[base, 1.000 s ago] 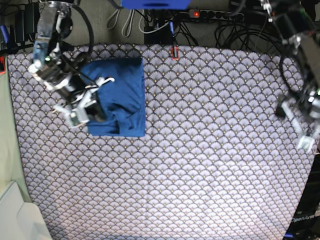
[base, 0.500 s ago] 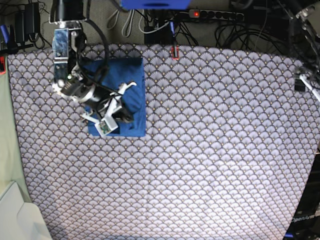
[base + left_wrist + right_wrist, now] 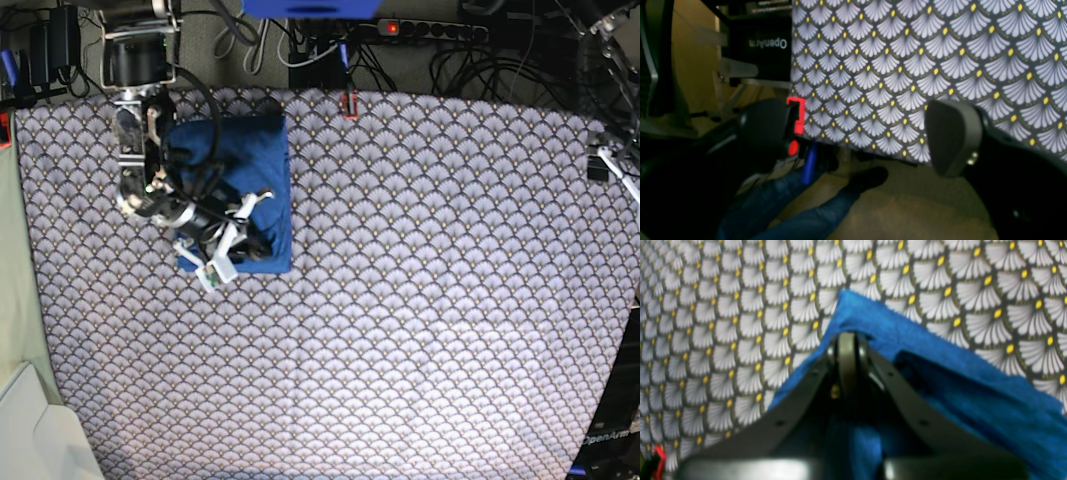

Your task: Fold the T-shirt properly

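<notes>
Since a moment ago my right arm has swung further over the folded medium-blue knit T-shirt [image 3: 250,165], which lies on the scallop-patterned lavender-white table cover [image 3: 400,300] by its near corner on my right. My right gripper [image 3: 847,340] sits with its jaws together, tips over the shirt's blue cloth close to a folded edge; I cannot tell whether any cloth is pinched. Well apart from the shirt, my left gripper [image 3: 860,133] hangs past the cover's edge, fingers spread wide, holding nothing.
</notes>
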